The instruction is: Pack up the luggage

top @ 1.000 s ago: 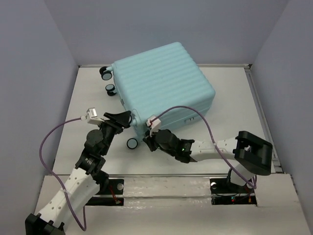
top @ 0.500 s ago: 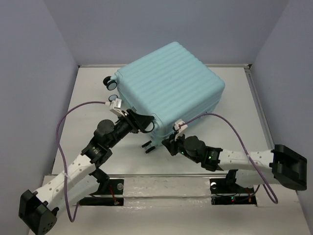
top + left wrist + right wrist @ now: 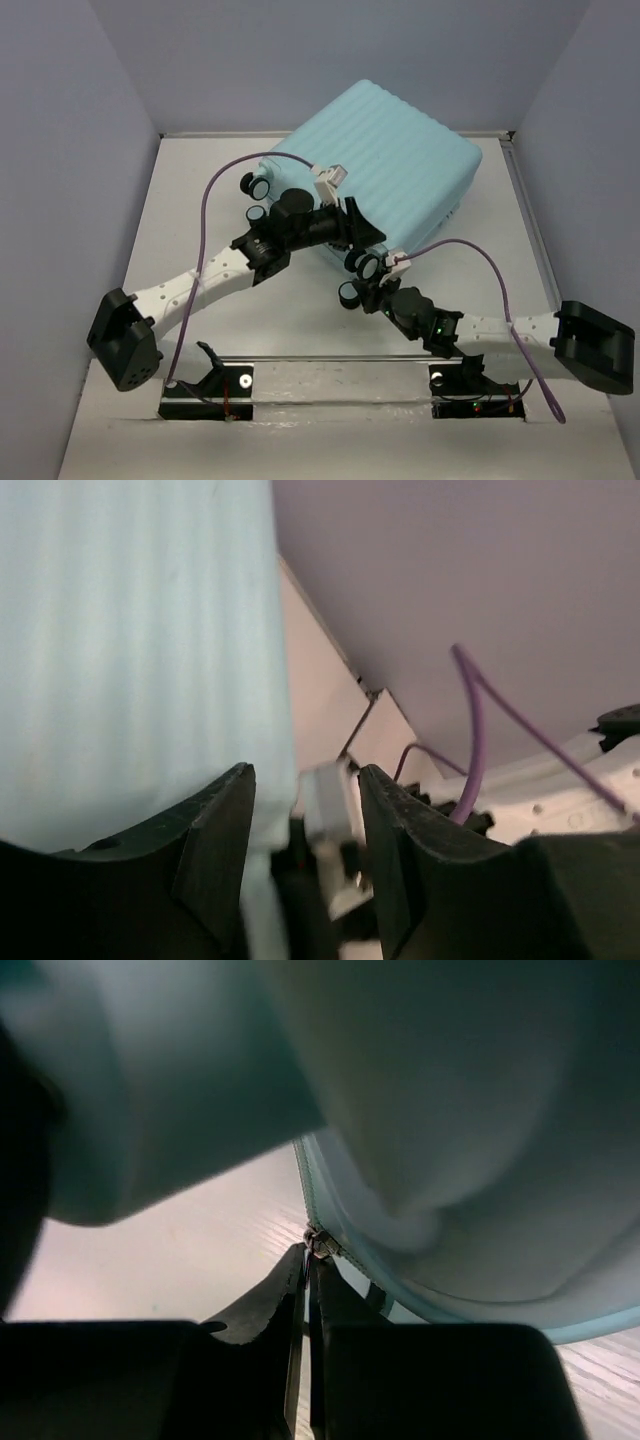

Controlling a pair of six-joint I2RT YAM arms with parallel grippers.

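Luggage [image 3: 395, 150] shell pale mint-blue, ribbed pattern; wheels [image 3: 260, 187] blk/wht; cables [image 3: 204, 210] purple; table [image 3: 185, 230] off-white; walls [image 3: 80, 120] lilac-grey.

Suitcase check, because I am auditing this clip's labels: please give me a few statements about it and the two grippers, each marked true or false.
1. The luggage is closed, with only its ribbed shell showing. True.
2. The luggage has its wheels turned toward the far wall. False: the wheels face the near side, toward the arms.
3. The right gripper is shut, its tips at the zipper seam along the luggage's edge. True.
4. The left gripper is clamped on a wheel. False: its jaws stand apart with nothing between them, one finger beside the ribbed shell.
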